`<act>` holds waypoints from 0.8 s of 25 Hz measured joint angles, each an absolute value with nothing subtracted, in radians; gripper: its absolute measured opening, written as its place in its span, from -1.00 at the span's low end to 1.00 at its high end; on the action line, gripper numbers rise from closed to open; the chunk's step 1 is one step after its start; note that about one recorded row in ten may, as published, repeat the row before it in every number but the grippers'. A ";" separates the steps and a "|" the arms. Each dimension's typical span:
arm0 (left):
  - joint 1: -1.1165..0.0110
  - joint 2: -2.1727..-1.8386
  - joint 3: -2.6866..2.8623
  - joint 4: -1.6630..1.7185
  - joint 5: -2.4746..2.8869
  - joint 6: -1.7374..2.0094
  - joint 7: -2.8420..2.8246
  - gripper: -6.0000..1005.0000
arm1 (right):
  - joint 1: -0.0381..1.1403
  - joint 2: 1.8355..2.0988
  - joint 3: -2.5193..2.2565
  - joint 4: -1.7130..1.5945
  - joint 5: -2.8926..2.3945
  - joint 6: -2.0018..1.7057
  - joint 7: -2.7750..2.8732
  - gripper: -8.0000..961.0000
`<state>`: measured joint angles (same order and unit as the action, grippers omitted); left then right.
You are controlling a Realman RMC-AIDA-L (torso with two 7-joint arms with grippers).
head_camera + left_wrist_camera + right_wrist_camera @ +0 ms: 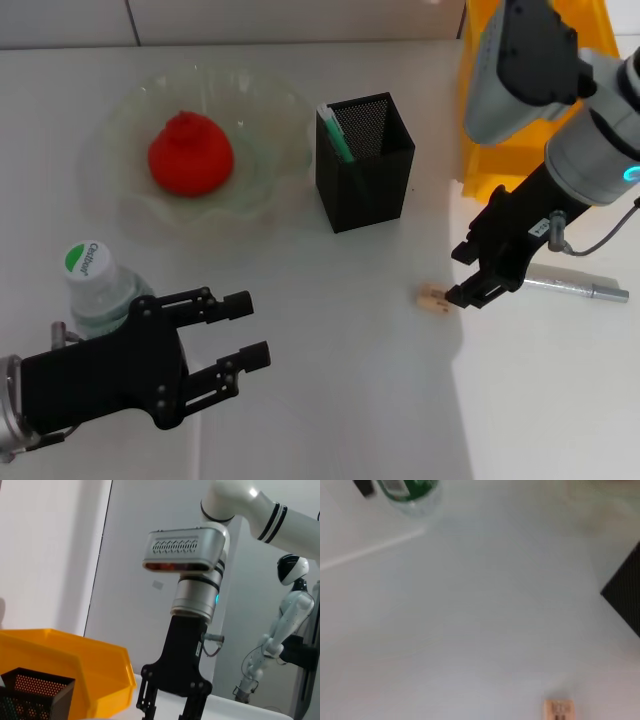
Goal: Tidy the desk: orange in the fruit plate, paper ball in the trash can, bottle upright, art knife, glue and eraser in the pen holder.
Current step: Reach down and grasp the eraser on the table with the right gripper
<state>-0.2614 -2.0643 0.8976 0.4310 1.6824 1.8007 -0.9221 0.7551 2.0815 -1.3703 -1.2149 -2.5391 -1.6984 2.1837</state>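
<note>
Right tool [468, 290] just beside eraser [434, 297]; silver pen [575, 286] behind it

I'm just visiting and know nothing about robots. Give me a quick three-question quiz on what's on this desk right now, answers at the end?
1. True or false: the orange already lies in the fruit plate.
2. Which small thing lies on the table just beside the right tool?
A. a paper ball
B. the eraser
C. a coin
3. Fill in: the bottle stands ____ next to the left tool.

Key:
1. True.
2. B. The beige eraser is not yet grasped.
3. Upright, cap on top; the left tool is open and holds nothing.
</note>
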 joint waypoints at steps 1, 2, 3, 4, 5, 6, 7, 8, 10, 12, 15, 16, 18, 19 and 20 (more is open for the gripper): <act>-0.262 -2.065 0.898 0.431 1.682 1.801 -0.922 0.04 | 0.756 2.082 -1.397 -1.200 -2.550 -1.675 2.195 0.11; -0.262 -2.065 0.898 0.431 1.682 1.801 -0.922 0.04 | 0.755 2.084 -1.449 -1.180 -2.567 -1.629 2.219 0.11; -0.263 -2.065 0.898 0.431 1.682 1.801 -0.922 0.04 | 0.755 2.084 -1.449 -1.180 -2.567 -1.629 2.219 0.11; -0.264 -2.065 0.897 0.431 1.682 1.799 -0.922 0.04 | 0.754 2.084 -1.475 -1.173 -2.571 -1.605 2.229 0.11; -0.265 -2.065 0.897 0.431 1.682 1.797 -0.922 0.04 | 0.753 2.085 -1.493 -1.168 -2.572 -1.588 2.237 0.11; -0.265 -2.065 0.897 0.431 1.682 1.797 -0.922 0.04 | 0.751 2.085 -1.512 -1.163 -2.572 -1.568 2.247 0.11; -0.265 -2.065 0.897 0.431 1.682 1.797 -0.922 0.04 | 0.753 2.085 -1.535 -1.146 -2.572 -1.543 2.260 0.11; -0.265 -2.065 0.897 0.431 1.682 1.797 -0.922 0.04 | 0.753 2.085 -1.535 -1.146 -2.572 -1.543 2.260 0.11; -0.265 -2.066 0.897 0.431 1.682 1.796 -0.922 0.04 | 0.760 2.086 -1.545 -1.125 -2.570 -1.528 2.265 0.11; -0.265 -2.066 0.897 0.431 1.682 1.795 -0.922 0.04 | 0.768 2.088 -1.562 -1.106 -2.566 -1.510 2.272 0.11; -0.265 -2.066 0.897 0.431 1.681 1.792 -0.922 0.05 | 0.770 2.088 -1.578 -1.100 -2.565 -1.495 2.280 0.10; -0.265 -2.066 0.897 0.431 1.681 1.791 -0.922 0.05 | 0.770 2.088 -1.587 -1.098 -2.564 -1.489 2.284 0.10; -0.265 -2.066 0.897 0.431 1.681 1.789 -0.922 0.05 | 0.771 2.088 -1.607 -1.094 -2.564 -1.477 2.295 0.10; -0.265 -2.066 0.897 0.431 1.681 1.787 -0.922 0.05 | 0.772 2.088 -1.617 -1.091 -2.564 -1.469 2.299 0.10; -0.265 -2.066 0.897 0.431 1.681 1.785 -0.921 0.05 | 0.773 2.088 -1.625 -1.089 -2.564 -1.461 2.303 0.10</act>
<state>-0.2654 -2.0663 0.8973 0.4310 1.6811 1.7848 -0.9211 0.7729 2.0877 -1.6246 -1.0888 -2.5639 -1.4611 2.3030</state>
